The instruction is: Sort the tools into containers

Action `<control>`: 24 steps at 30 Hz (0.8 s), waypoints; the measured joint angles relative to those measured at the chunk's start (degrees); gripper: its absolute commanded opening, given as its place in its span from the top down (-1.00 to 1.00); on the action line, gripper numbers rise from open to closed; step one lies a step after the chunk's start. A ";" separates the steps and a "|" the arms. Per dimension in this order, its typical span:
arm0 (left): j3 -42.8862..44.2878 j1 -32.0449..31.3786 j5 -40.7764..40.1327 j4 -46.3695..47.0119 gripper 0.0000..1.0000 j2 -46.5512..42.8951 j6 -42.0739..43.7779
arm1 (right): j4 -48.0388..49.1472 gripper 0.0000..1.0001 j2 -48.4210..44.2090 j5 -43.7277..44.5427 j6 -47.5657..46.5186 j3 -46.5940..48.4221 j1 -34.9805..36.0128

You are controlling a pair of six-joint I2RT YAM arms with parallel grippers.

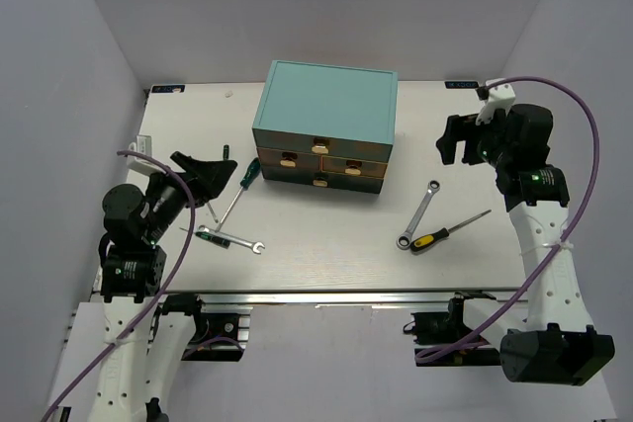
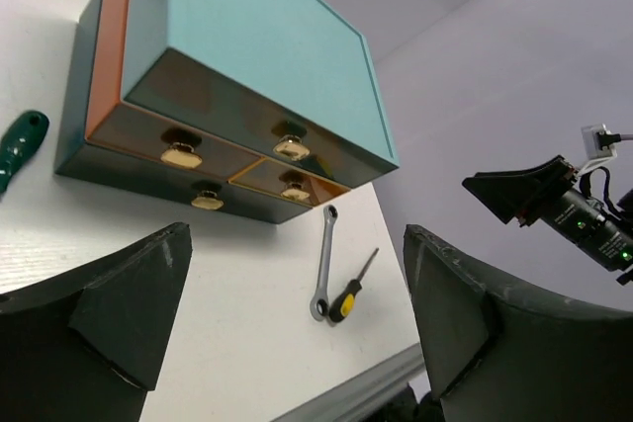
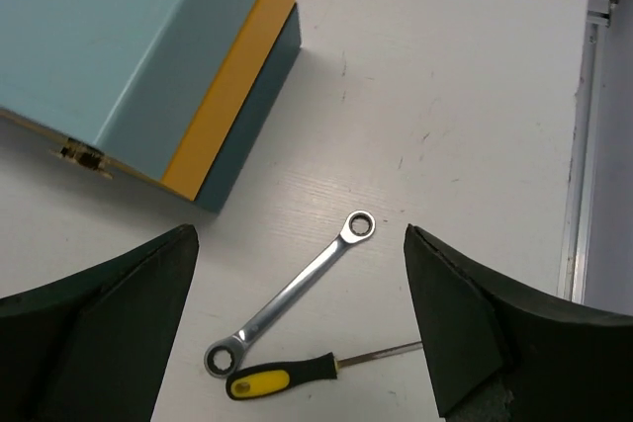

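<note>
The teal chest (image 1: 326,106) stands at the table's back centre, its drawers (image 1: 353,165) with gold handles all shut. A green-handled screwdriver (image 1: 249,171) lies left of it. A second green-handled screwdriver (image 1: 211,234) and a silver wrench (image 1: 249,244) lie together nearer the front. Another silver wrench (image 1: 419,214) and the yellow-and-black screwdriver (image 1: 435,237) lie to the right; both also show in the right wrist view, the wrench (image 3: 292,294) above the screwdriver (image 3: 282,377). My left gripper (image 1: 213,183) is open and empty over the left tools. My right gripper (image 1: 457,140) is open and empty, raised right of the chest.
The left wrist view looks across the table at the chest's drawer fronts (image 2: 182,154), the right-hand wrench (image 2: 323,264) and the right arm (image 2: 554,200). The table's metal front rail (image 1: 326,295) runs along the near edge. White walls close in both sides.
</note>
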 measured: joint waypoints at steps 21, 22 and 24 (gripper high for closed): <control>-1.18 -21.73 -6.91 3.78 -0.45 13.51 -3.02 | -6.69 -0.36 4.96 -30.86 -4.42 1.42 3.23; 0.26 -26.10 -10.10 2.84 -0.44 16.59 -2.78 | -6.80 -0.43 5.73 -30.23 -3.15 1.38 3.37; 2.51 -31.47 -14.58 2.54 -0.40 22.21 -2.23 | -6.88 -0.45 6.25 -29.14 -1.25 1.29 3.45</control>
